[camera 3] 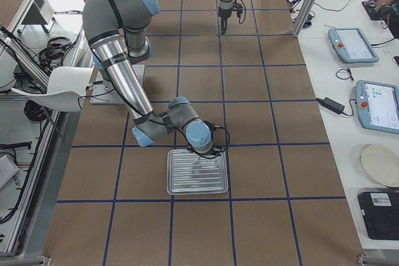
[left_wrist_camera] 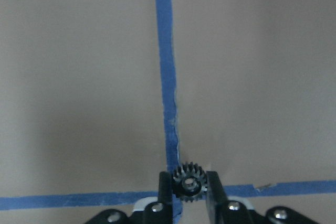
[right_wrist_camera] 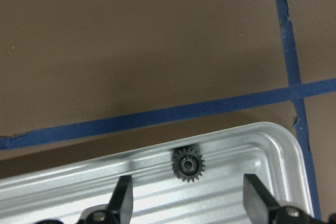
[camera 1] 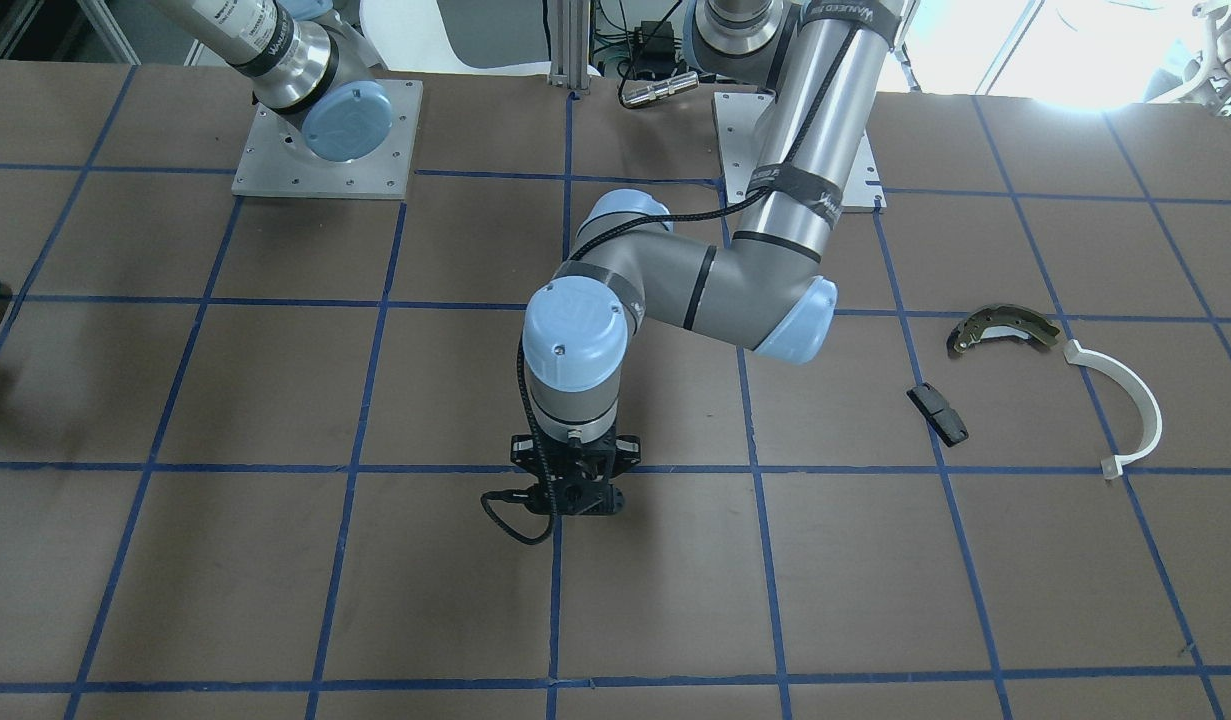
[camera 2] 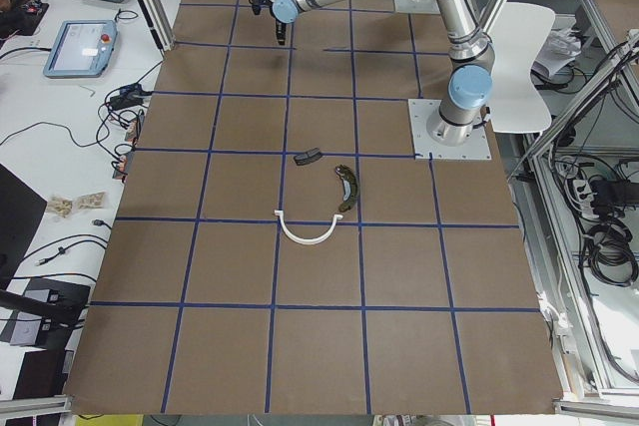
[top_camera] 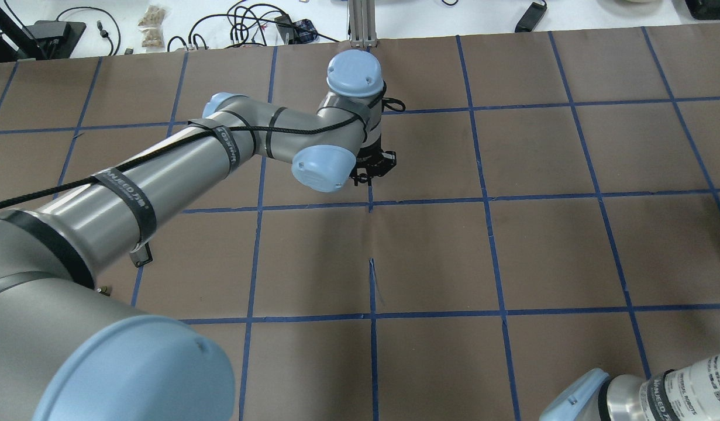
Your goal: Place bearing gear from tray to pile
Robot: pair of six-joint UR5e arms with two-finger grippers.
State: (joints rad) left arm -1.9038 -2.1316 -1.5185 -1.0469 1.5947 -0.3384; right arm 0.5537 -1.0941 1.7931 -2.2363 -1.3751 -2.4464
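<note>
Our left gripper (left_wrist_camera: 188,178) is squeezed shut on a little black gear (left_wrist_camera: 189,182), with one finger on each side of its teeth. Under it we see the brown table (left_wrist_camera: 79,77) and a blue tape line (left_wrist_camera: 167,77), near where two lines cross. Over on the other side, our right gripper (right_wrist_camera: 188,182) hangs with its fingers spread wide and holds nothing. Below it a second gear (right_wrist_camera: 188,165) lies flat in the corner of the shiny tray (right_wrist_camera: 268,148), close to the rim. Far off on our left side sits the pile (camera 2: 345,190): a curved brake shoe (camera 1: 1000,328), a white half-ring (camera 1: 1135,400) and a small black pad (camera 1: 937,413). We think the job is about half done for the first gear: it is picked up, but it is well apart from the pile and must be carried there and let go. The second gear has not been picked up yet.
</note>
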